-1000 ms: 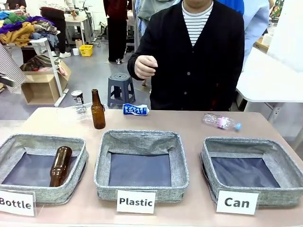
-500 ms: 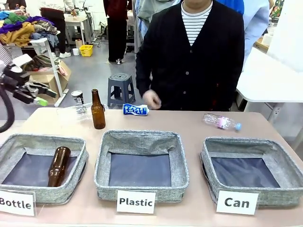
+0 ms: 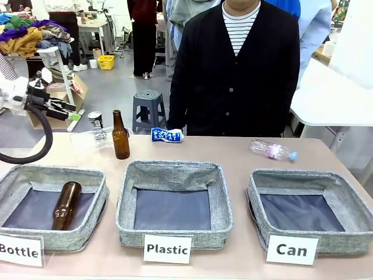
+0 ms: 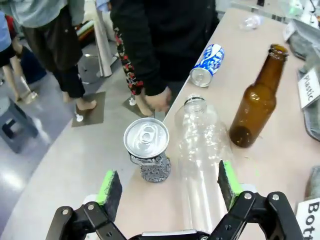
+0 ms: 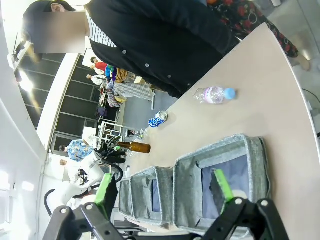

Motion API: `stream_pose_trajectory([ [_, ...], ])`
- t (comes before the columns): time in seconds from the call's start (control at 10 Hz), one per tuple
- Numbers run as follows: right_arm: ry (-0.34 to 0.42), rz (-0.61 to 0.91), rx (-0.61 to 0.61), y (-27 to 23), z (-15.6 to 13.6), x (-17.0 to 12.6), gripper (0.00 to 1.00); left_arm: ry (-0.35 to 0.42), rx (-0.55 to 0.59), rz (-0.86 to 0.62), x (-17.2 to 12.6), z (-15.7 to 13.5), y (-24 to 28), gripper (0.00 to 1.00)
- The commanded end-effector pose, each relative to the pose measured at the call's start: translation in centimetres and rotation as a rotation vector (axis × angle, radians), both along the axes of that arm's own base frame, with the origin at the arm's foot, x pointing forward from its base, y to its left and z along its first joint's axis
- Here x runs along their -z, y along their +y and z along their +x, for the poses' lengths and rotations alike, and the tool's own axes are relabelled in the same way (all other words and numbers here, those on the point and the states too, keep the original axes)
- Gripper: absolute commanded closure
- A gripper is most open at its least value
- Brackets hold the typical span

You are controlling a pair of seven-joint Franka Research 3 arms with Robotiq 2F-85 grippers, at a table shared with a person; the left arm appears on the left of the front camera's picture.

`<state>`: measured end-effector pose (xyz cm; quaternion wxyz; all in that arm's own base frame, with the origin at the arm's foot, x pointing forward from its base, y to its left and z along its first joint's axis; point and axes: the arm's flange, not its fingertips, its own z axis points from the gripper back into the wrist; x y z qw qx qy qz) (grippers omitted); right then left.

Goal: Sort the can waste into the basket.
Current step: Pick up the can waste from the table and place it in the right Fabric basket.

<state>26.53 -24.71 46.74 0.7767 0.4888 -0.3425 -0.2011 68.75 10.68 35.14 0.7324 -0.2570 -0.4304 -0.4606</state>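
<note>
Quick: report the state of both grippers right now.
Left gripper: open, holding nothing.
Right gripper: open, holding nothing.

Open lab hall: grey floor, worktables, clothes heap, cardboard box, people standing about.

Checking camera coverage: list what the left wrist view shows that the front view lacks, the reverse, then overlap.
Left wrist view: the person's hand at the table edge. Front view: the grey fabric basket carded Can, and a brown glass bottle lying in the grey Bottle basket. Both: the left gripper, the blue and white crushed can, the dark crushed can, the upright brown glass bottle.
</note>
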Motion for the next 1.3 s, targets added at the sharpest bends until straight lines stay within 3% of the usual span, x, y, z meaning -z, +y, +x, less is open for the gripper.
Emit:
stream_pose_trajectory([
  [0.0,-0.036,-0.003,0.000,-0.2,0.3,-0.1,0.00,-0.004,0.023,-0.016,-0.5,-0.6,0.5,0.00],
  [0.3,-0.036,-0.003,0.000,-0.2,0.3,-0.1,0.00,0.002,0.002,-0.003,0.1,0.0,0.2,0.00],
  [0.4,-0.036,-0.003,0.000,-0.2,0.3,-0.1,0.00,-0.005,0.056,0.039,0.6,0.6,-0.4,0.00],
  [0.6,-0.036,-0.003,0.000,-0.2,0.3,-0.1,0.00,-0.004,0.045,0.021,2.1,2.8,0.0,0.00],
  [0.8,-0.036,-0.003,0.000,-0.2,0.3,-0.1,0.00,-0.053,0.037,0.010,3.7,4.7,-0.1,0.00],
  [1.2,-0.036,-0.003,0.000,-0.2,0.3,-0.1,0.00,-0.002,0.081,-0.020,5.5,7.9,-0.9,0.00],
])
